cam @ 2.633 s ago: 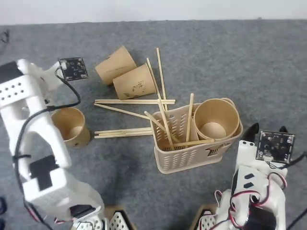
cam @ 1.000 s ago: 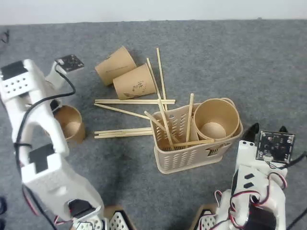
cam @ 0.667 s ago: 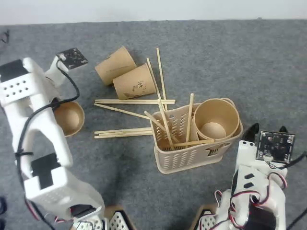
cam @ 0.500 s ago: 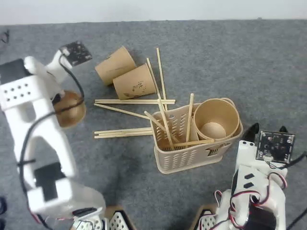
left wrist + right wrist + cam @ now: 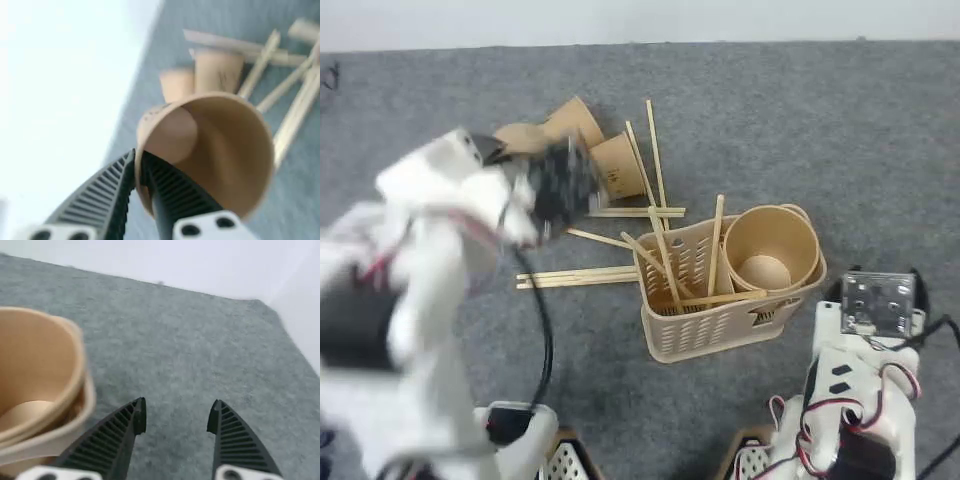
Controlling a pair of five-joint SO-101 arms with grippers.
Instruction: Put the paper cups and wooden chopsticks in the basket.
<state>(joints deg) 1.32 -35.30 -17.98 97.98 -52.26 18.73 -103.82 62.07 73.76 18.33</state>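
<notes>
My left jaws: narrow, pinching the rim of a paper cup (image 5: 215, 150) held above the counter (image 5: 840, 120) | my right jaws: wide, holding nothing, just beside the basket (image 5: 720, 325) | loose chopsticks (image 5: 575, 277): lying on the counter, near the basket.

The left gripper (image 5: 138, 157) has lifted the paper cup (image 5: 220, 150) off the carpet (image 5: 820, 120).

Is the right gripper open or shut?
Open: the right gripper has its jaws well apart, only carpet between them.
</notes>
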